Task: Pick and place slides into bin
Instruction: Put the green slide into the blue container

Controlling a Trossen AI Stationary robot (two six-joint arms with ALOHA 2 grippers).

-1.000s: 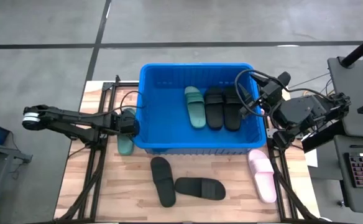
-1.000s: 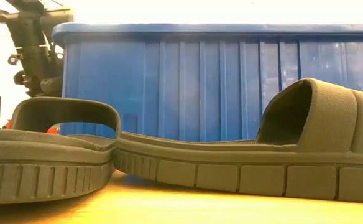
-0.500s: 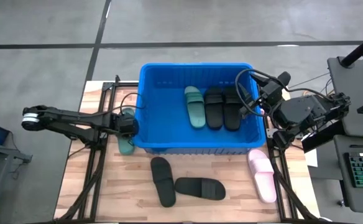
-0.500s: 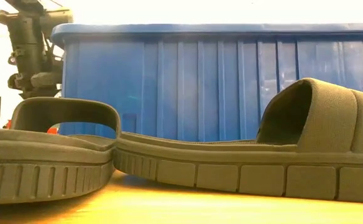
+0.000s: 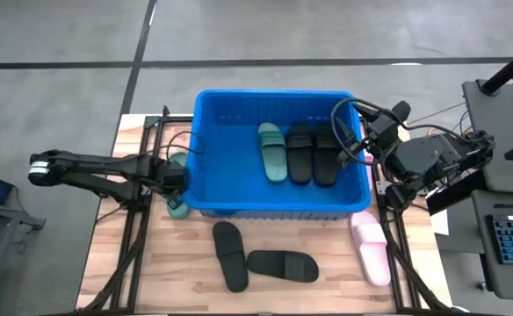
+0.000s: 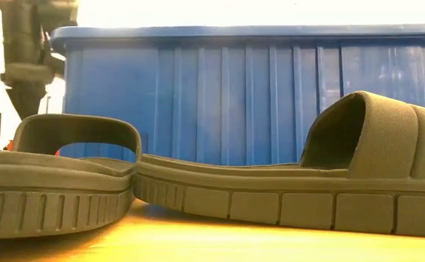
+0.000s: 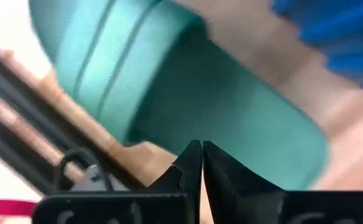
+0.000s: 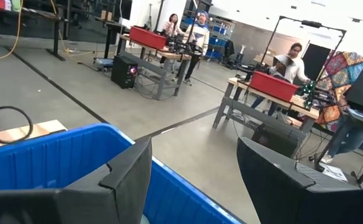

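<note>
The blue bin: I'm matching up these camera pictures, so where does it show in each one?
High view: blue bin, centre, slides inside.
Low view: its wall fills the background, behind two black slides.
Left wrist view: blue corner, upper right.
Right wrist view: rim along the bottom.
Shared landmark: the bin's thick rim.

The high view looked straight down from well above, taking in the whole blue bin [image 5: 278, 154] with both arms at its short sides. The low view sat at table height, very close to two black slides [image 6: 285, 182] in front of the bin, and faced level at the bin's near long wall [image 6: 249, 94]; both views shared that wall and those slides. The left wrist view pressed close on a green slide [image 7: 188, 93] just beside the bin's left wall. The right wrist view looked out from the bin's right side, over its rim [image 8: 51, 149], into the room beyond, where people stood at benches.
</note>
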